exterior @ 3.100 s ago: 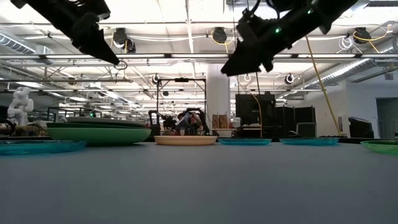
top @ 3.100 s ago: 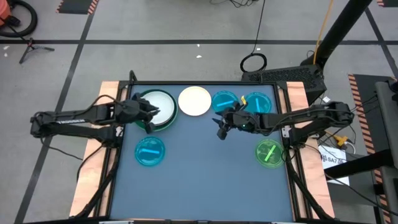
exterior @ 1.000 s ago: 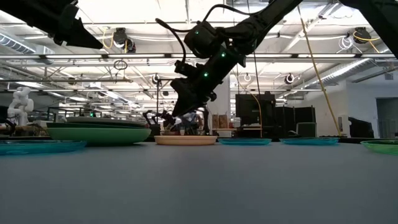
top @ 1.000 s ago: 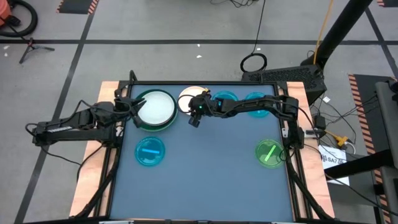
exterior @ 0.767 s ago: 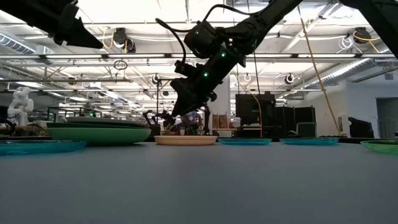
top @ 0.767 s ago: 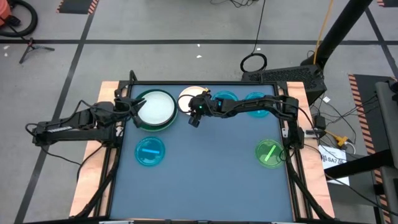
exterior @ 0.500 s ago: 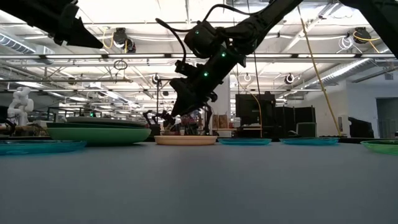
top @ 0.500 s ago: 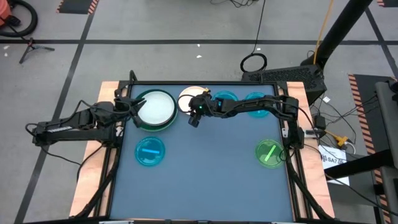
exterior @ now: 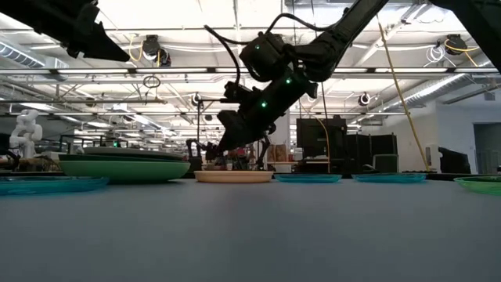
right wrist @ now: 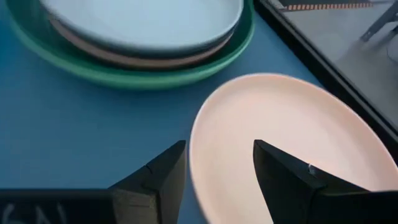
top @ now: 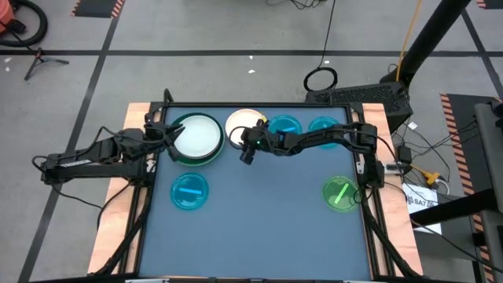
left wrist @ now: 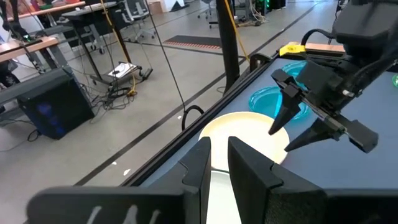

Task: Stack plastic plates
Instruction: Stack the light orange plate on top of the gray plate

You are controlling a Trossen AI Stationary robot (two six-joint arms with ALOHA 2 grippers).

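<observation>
— What sits around the cream plate [top: 243, 126]?

— It is a smooth, shallow round disc. Just beside it stands the stack [top: 196, 138]: a white plate on a pinkish one inside a wide green plate. On its other side lie two translucent cyan plates [top: 284, 126], one partly hidden under the right arm.

— And the right gripper [top: 246, 149]?

— The arm stretches low across the table; the gripper hangs over the cream plate's near rim, fingers spread apart, holding nothing.

— The left gripper [top: 167, 135]?

— At the stack's outer edge, beyond the cream plate; its fingers [left wrist: 198, 163] stand slightly parted, empty.
</observation>
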